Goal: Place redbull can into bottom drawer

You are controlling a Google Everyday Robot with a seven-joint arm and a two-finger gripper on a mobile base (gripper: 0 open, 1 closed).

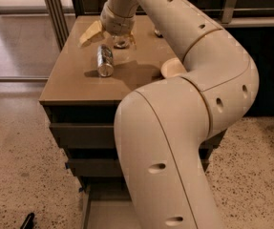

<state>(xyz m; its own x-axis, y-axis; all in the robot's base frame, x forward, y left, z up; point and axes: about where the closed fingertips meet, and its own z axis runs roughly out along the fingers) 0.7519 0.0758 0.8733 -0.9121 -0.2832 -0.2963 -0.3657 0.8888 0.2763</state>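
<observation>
The redbull can [105,60] is slim and silver-grey, and it lies on its side on the brown cabinet top [74,82], left of centre. My gripper [121,41] hangs from the cream arm just behind the can, low over the top, not holding the can. The bottom drawer [102,213] stands pulled out at the foot of the cabinet. Its grey floor shows at the lower edge, partly hidden by my arm.
My gripper's yellow finger hangs over the back left of the top. A white bowl [172,67] sits on the right, half hidden by the arm. A small dark object [158,32] stands at the back. Two shut drawers [81,135] are above the open one. Metal posts [55,8] stand to the left.
</observation>
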